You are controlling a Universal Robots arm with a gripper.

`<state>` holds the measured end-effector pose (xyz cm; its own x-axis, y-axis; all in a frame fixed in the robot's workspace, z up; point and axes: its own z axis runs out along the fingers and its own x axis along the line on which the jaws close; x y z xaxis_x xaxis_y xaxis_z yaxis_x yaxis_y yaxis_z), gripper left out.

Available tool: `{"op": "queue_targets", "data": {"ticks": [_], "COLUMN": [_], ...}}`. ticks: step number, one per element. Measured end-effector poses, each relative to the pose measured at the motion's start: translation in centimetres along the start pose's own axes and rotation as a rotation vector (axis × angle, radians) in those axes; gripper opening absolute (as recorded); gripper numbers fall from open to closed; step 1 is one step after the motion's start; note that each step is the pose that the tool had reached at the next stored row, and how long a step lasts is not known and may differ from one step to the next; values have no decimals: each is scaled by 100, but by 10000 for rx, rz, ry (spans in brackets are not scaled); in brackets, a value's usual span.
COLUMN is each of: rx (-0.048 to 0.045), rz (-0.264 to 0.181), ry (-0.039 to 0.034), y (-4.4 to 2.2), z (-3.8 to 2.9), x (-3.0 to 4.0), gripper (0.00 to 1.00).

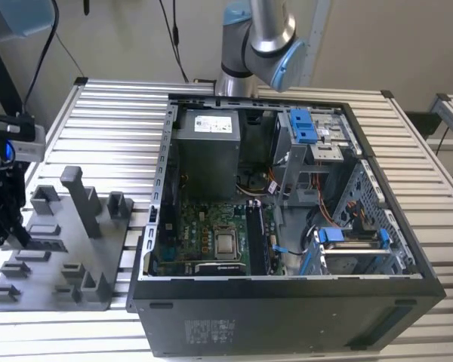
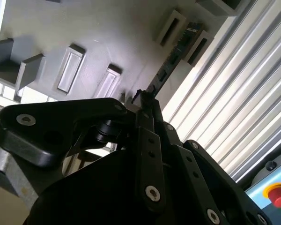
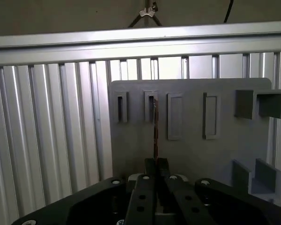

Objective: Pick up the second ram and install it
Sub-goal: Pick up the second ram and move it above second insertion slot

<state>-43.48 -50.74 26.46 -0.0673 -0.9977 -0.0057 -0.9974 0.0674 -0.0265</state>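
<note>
My claw [image 3: 156, 163] is pinched narrow on the near end of the second ram [image 3: 155, 124], edge-on just ahead in the air above the grey holder [image 3: 192, 154]: judged light, stiff, brittle, best held by board edges, never chips or contacts.

A robotics lab: robot arm [image 1: 260, 38], opened computer case [image 1: 287, 320], slatted bench [image 1: 113, 121]

arm [image 1: 266, 34] behind computer case [image 1: 287, 320]: silver tube, light-blue joint cap; gripper [image 3: 156, 162]: black link bars, silver screw heads; grey block [image 1: 23, 143] bolted on
</note>
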Motion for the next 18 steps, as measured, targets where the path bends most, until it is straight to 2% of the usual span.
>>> {"op": "queue_targets", "data": {"ticks": [10,18], "rx": [5,12], "rz": [0,0], "ry": [0,-1], "y": [-1,-1], "z": [-154,-229], "x": [-9,-14], "gripper": [14,14]}}
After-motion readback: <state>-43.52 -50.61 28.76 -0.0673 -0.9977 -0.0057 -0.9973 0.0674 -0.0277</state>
